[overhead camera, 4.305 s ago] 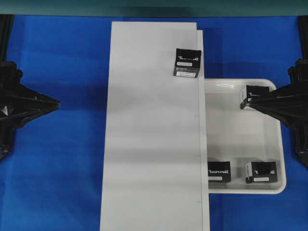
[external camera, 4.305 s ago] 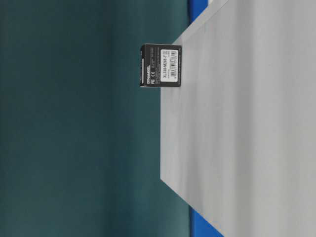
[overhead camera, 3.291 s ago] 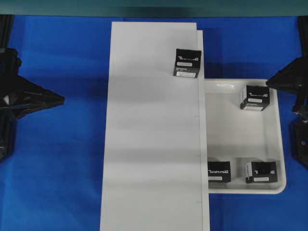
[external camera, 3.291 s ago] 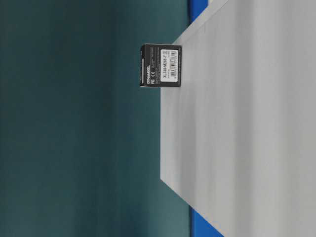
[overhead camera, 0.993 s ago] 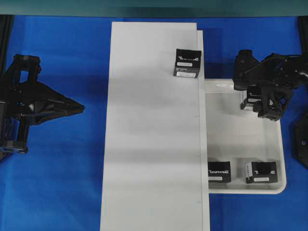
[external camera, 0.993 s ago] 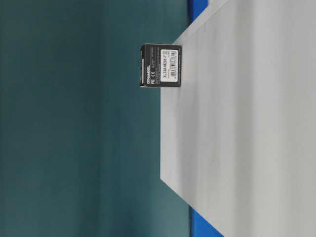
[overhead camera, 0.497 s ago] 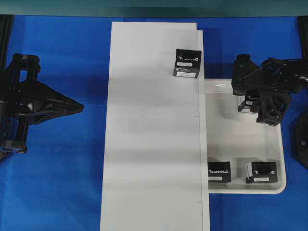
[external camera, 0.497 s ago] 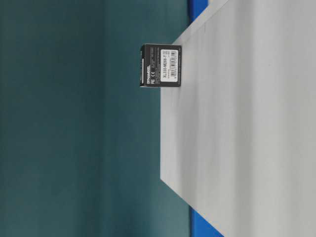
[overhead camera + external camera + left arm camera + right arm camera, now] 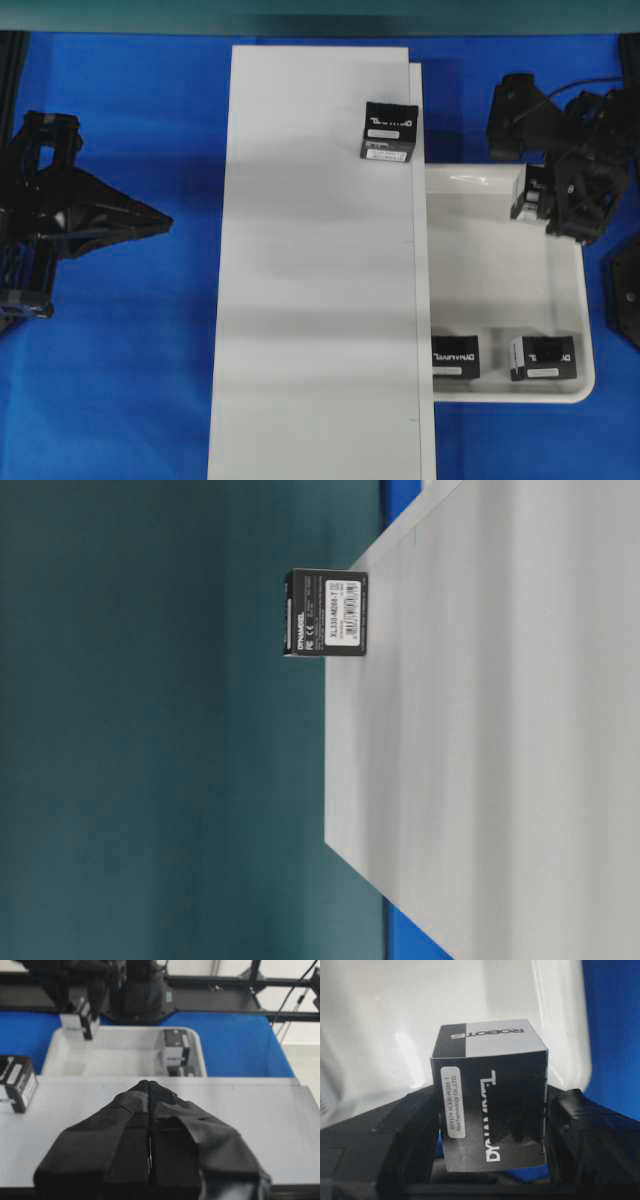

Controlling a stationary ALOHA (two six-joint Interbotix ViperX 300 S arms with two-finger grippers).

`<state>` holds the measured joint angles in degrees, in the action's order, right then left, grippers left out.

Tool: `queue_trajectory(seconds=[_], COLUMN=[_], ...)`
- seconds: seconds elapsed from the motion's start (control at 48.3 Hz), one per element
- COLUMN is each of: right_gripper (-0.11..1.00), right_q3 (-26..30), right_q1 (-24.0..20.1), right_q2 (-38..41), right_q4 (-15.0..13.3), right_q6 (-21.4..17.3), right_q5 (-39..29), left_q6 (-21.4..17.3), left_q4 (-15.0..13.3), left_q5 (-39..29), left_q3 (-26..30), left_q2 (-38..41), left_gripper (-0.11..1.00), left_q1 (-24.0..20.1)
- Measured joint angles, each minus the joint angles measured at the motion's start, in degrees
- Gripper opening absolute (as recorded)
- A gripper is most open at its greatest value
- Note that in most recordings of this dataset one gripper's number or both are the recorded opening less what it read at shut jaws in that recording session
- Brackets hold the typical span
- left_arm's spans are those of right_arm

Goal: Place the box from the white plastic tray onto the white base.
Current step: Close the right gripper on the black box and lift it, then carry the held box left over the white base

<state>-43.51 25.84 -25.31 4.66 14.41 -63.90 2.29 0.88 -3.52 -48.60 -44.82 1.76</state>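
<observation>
Blue tabletop (image 9: 130, 350) | right pincer (image 9: 492, 1125) clamped on box (image 9: 490, 1095), lifted clear above white plastic tray (image 9: 500, 290) for carrying to white base (image 9: 320, 300) | left pincer (image 9: 149, 1125) together, idle

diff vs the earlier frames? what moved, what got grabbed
The right gripper came in over the white plastic tray, closed on the box at its far end and lifted it clear of the floor. The left gripper swung in toward the white base, shut and empty. Unchanged: the box on the base and the two boxes at the tray's near end.
</observation>
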Motion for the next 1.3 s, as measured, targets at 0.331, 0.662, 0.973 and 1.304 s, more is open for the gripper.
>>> queue_trajectory(seconds=[0.331, 0.662, 0.973, 1.304], right_gripper=[0.60, 0.60, 0.60, 0.60], right_q3=[14.77, 26.63, 29.44, 31.90], right_q1=[-3.34, -7.65, -10.28, -13.62], right_q2=[-4.66, -4.57, 1.41, 10.37], right_q4=[0.79, 0.79, 0.79, 0.18], right_q6=[-6.94, -9.84, -9.40, -8.35], right_q5=[-17.31, -23.38, -19.16, -13.01], left_q6=[0.79, 1.49, 2.02, 2.02], left_q4=[-0.09, -0.09, 0.00, -0.09], left_q5=[0.00, 0.00, 0.00, 0.00], left_q3=[0.00, 0.00, -0.09, 0.00], left_q2=[-0.44, -0.62, -0.62, -0.62], left_gripper=[-0.07, -0.07, -0.07, -0.07], left_q1=[0.09, 0.18, 0.35, 0.44])
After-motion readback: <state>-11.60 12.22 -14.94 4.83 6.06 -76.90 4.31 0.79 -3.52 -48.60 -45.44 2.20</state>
